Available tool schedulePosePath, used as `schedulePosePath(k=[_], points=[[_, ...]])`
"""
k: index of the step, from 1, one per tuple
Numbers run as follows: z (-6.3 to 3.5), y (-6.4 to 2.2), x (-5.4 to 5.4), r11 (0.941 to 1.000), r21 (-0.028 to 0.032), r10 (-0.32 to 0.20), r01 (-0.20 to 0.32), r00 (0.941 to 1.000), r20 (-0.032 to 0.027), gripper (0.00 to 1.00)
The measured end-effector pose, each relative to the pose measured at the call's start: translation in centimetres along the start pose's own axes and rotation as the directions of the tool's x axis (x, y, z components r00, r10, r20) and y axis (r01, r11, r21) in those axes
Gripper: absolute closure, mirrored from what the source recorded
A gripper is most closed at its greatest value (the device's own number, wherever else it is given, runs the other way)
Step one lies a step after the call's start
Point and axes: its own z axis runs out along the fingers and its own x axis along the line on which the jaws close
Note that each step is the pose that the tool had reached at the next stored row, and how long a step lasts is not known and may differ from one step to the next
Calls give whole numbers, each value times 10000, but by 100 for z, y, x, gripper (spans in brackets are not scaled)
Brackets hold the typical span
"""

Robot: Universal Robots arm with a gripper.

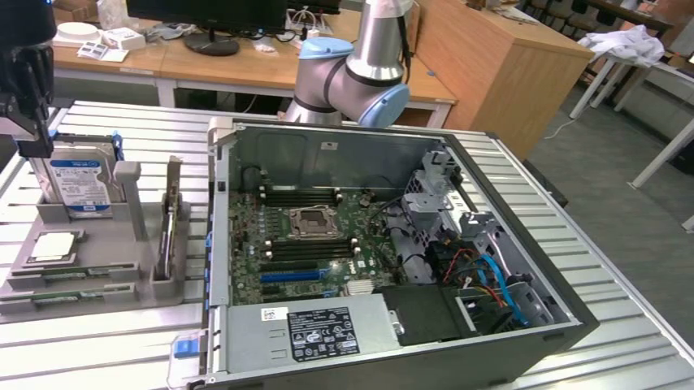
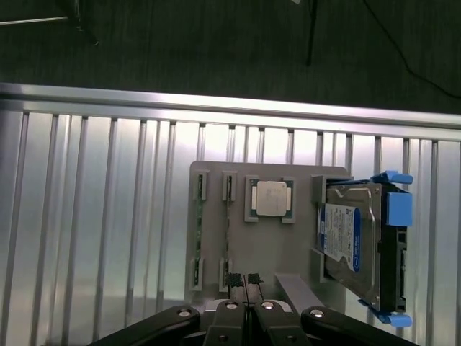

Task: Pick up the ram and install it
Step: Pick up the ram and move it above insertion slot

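Tool (image 2: 243,280) closed, pads together w/ nothing btwn them, hanging over one end of a grey holder (image 2: 288,246) on the slatted bench (image 2: 108,231); not touching anything as far as I can see. Ram (image 2: 228,231) sits nearest the tool tips: thin green stick on edge in its holder slot, not picked up. 2nd stick (image 2: 198,231) stands parallel in the next slot, so 2 sticks total. On the ram's other side, a bit farther from the tool: 1 square silver CPU (image 2: 271,198) flat in its recess. Beyond that, 1 HDD (image 2: 346,241) on edge w/ 2 blue brackets (image 2: 395,207). Well away from the tool: 1 open PC case (image 1: 325,154), mobo (image 1: 255,268) inside w/ 1 bare socket (image 1: 314,219) and black memory slots (image 1: 309,193) in 2 banks, one each side of it; slot count not clear. Farthest, 1 arm (image 1: 353,77), its joints behind the case.
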Motion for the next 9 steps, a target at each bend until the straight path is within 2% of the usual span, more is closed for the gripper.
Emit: schedulePosePath(k=[9], points=[[1, -7, 0, 10000, 0, -21, 21, 10000, -6, 89]])
